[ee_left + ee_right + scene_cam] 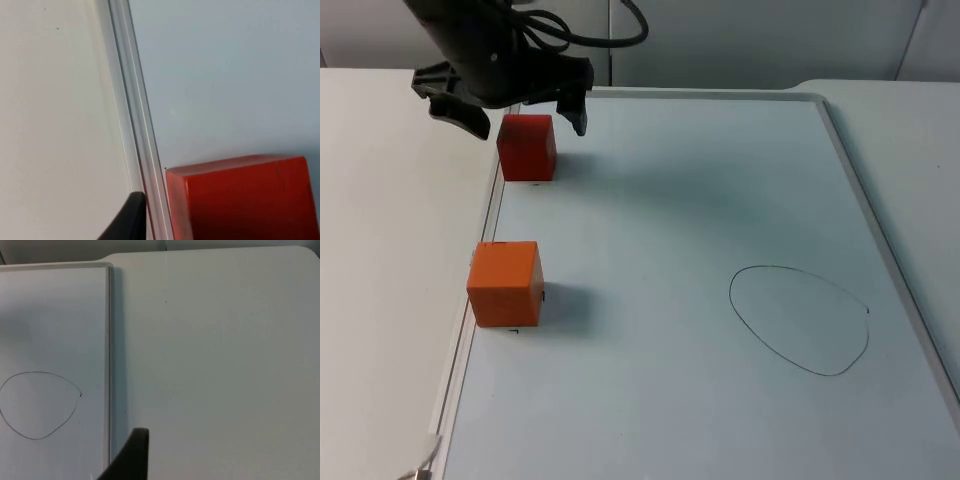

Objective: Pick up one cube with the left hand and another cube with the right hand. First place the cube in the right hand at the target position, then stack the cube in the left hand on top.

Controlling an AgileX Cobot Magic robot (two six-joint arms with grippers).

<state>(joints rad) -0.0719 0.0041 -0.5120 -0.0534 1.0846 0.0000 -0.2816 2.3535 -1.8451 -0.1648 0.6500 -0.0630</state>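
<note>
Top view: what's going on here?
The left claw hangs open over the red cube at the whiteboard's far left edge, not yet gripping it. The orange cube sits untouched nearer the camera. The drawn target outline has nothing in it. The right arm waits beside the board.

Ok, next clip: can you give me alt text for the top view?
The left claw, open, hangs over a red cube at the far left edge of a whiteboard. An orange cube sits nearer on the same edge, and a hand-drawn oval marks the board's right side.
</note>
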